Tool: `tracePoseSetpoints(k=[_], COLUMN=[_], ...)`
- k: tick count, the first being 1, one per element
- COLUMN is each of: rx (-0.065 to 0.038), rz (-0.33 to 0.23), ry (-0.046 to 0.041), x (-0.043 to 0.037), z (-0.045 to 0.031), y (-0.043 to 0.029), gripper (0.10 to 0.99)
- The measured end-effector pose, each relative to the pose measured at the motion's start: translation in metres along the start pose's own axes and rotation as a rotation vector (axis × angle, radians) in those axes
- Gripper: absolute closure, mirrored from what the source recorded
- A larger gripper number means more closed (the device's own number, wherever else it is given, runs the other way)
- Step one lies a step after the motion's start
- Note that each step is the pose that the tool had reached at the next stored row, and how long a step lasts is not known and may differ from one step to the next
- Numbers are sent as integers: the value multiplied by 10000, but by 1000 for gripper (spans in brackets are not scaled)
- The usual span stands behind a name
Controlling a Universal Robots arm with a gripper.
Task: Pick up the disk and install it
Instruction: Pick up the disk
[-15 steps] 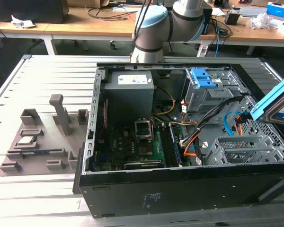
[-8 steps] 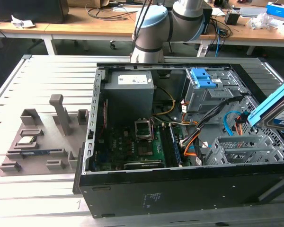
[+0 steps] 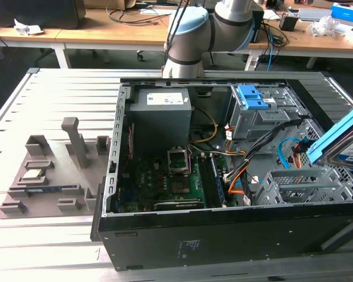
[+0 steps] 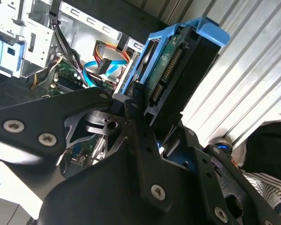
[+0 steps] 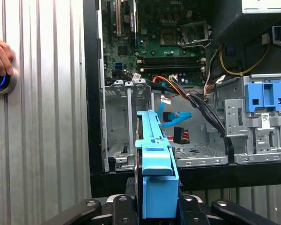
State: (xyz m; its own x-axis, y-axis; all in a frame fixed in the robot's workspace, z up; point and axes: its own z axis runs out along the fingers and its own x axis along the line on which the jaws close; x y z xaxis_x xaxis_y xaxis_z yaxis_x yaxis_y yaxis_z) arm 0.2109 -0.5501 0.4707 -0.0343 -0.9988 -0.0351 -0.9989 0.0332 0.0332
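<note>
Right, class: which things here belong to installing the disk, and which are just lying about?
Job: silver disk in bright blue plastic carrier; black gripper shut on it; open black computer case; empty grey metal drive cage.
Lying about: grey plastic fixture tray; small square silver chip on it.

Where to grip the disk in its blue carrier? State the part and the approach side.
Likely best across the two broad flat faces of the disk at one end, coming in lengthwise from that end, as the gripper holds it now. Those faces are flat and parallel, and the far end projects clear of the jaws.
</note>
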Motion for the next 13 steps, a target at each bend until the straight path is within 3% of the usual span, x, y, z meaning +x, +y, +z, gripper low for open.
tracePoseSetpoints(k=[4, 10, 13], rx=[-1, 0, -1], rz=[-1, -1, -2], ry=[-2, 0, -3], x=[8, 18, 20], z=[27, 108, 126], y=[31, 173, 188], gripper=[722, 722, 722])
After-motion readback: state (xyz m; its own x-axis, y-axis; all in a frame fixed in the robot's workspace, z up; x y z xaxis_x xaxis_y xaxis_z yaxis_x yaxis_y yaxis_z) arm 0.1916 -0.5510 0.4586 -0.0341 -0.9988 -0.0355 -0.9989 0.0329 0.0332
